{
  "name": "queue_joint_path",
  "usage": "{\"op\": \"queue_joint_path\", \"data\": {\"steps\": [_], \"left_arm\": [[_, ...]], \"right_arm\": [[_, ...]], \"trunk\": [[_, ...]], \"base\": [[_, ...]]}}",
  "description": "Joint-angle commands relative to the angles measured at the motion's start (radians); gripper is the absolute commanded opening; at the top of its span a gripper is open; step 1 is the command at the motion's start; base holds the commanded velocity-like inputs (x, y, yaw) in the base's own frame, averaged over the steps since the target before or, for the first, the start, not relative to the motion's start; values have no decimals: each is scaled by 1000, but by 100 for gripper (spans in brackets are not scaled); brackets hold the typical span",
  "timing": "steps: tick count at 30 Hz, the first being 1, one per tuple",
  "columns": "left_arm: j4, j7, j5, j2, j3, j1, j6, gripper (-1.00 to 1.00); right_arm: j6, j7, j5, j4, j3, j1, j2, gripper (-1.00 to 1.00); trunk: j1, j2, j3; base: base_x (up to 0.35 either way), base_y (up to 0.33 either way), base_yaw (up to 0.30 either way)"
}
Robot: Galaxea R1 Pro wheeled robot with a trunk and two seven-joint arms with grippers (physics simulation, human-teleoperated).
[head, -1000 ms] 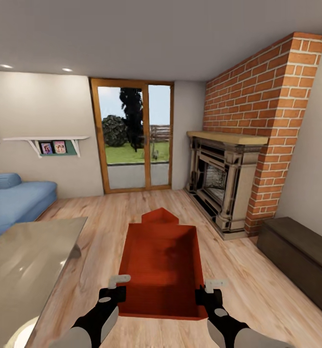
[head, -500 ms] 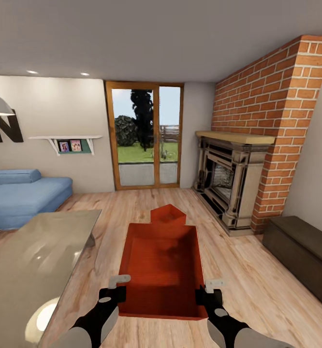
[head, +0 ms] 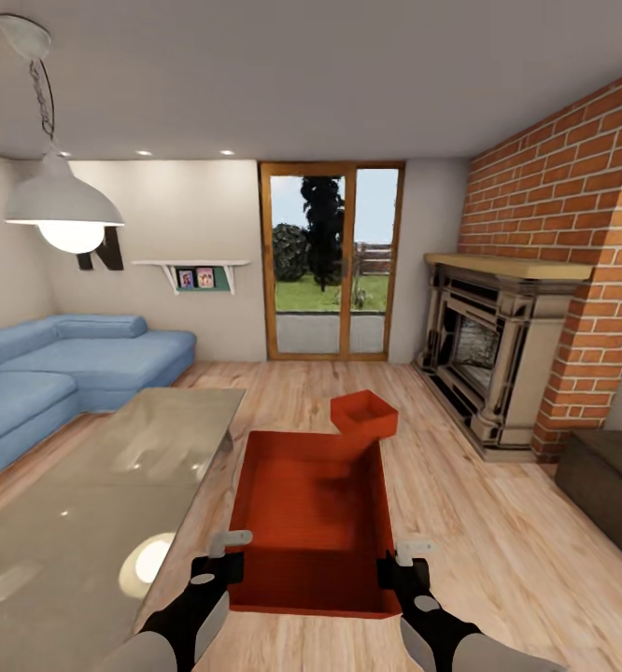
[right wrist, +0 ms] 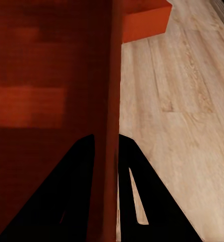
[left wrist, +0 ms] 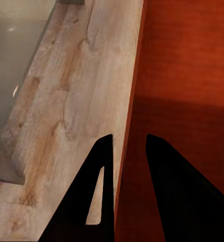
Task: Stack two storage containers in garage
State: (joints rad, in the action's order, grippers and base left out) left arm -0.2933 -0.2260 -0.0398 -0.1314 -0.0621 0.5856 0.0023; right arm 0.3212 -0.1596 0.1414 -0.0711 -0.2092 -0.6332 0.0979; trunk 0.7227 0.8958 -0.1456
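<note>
While clamped, container (head: 311,523) between hands

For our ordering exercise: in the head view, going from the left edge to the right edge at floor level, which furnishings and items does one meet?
Blue sofa → glass table → held storage container → second storage container → fireplace → dark bench.

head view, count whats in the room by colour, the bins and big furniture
Orange-red: 2, the held storage container and the second storage container on the wood floor beyond it.
Blue: 1, the sofa.
Grey glossy: 1, the table.
Dark brown: 1, the low cabinet.
White: 1, the hanging lamp.
Total: 6
</note>
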Motion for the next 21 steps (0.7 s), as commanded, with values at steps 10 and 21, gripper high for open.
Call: {"op": "queue_joint_path", "data": {"steps": [10, 21], "left_arm": [[-1, -12, -11, 2, -25, 1, 0, -100], [-1, -12, -11, 2, -25, 2, 1, -100]], "right_arm": [[9, -6, 18, -1, 33, -1, -3, -100], [9, -6, 18, -1, 33, -1, -3, -100]], "trunk": [[0, 1, -1], [0, 1, -1]], "base": [[-334, 0, 300], [-334, 0, 300]]}}
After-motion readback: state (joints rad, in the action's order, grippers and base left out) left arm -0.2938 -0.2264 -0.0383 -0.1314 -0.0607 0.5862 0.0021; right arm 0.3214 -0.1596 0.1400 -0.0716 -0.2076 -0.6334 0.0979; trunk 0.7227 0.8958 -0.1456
